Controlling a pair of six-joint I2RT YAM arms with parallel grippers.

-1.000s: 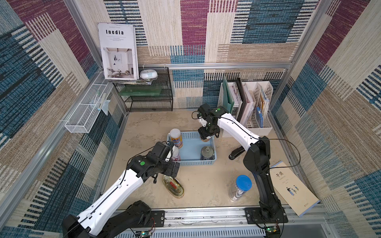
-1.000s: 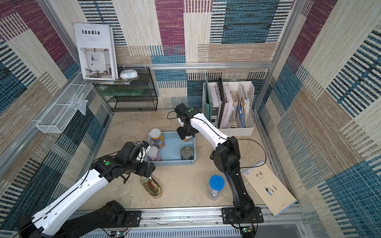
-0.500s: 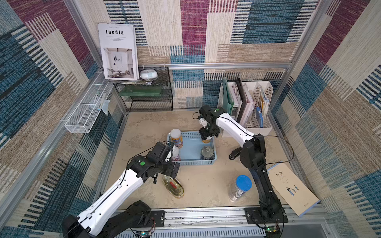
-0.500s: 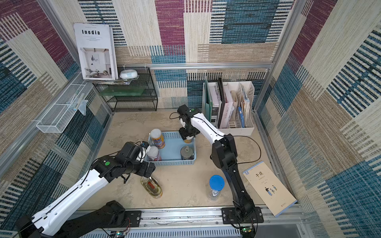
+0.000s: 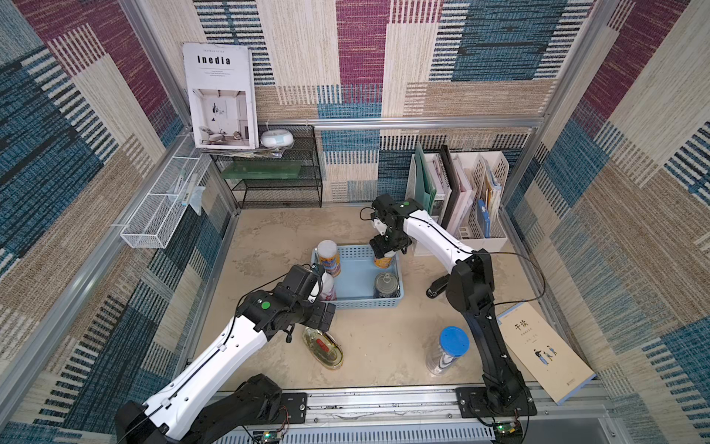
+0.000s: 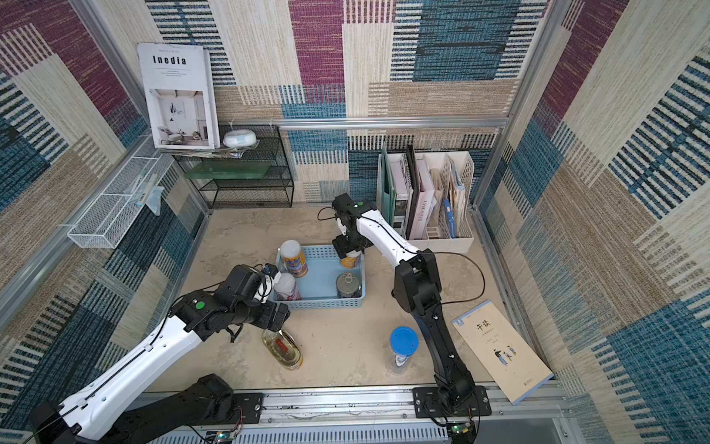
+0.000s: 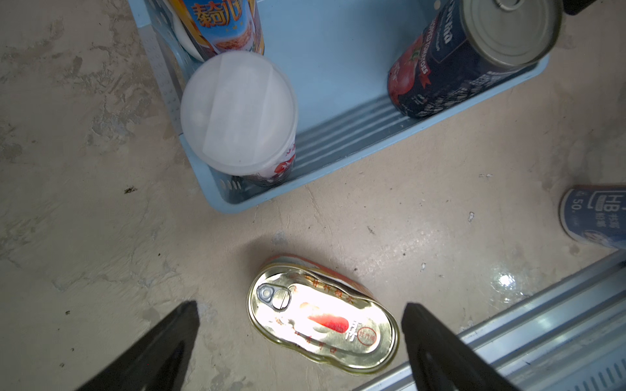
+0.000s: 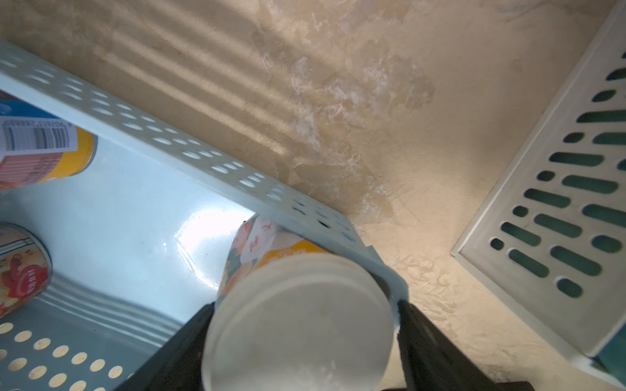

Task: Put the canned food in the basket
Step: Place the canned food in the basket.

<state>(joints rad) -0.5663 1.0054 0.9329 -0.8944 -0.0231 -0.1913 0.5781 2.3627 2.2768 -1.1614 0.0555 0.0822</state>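
In both top views we are seeing the basket [image 5: 361, 304] sitting mid-worktop with four cans standing upright in it, one to each corner: the orange-blue can [image 5: 329, 258], the pink can [image 5: 327, 286], the dark pull-tab can [image 5: 385, 284] and the yellow can [image 5: 383, 262]. The gold tin [image 5: 322, 348] is lying flat on the worktop outside, just off the basket's near left corner, toward the worktop's near edge. The left gripper [image 5: 322, 317] is hanging over the tin, and the right gripper [image 5: 388, 246] is reaching down at the yellow can.

In the left wrist view we are looking down at the left gripper's jaws, spread wide, with a black finger [image 7: 162, 345] on either side of the tin and touching nothing. We judge that spread is needed to straddle a low oval. The tin is showing a glaring gold lid with a pull ring and a red mark.

In the right wrist view we are finding the yellow can's white lid framed closely by both fingers. We cannot tell whether they are clamping it or standing loose. The can is tucked against the perforated wall, probably to leave the basket's floor free.
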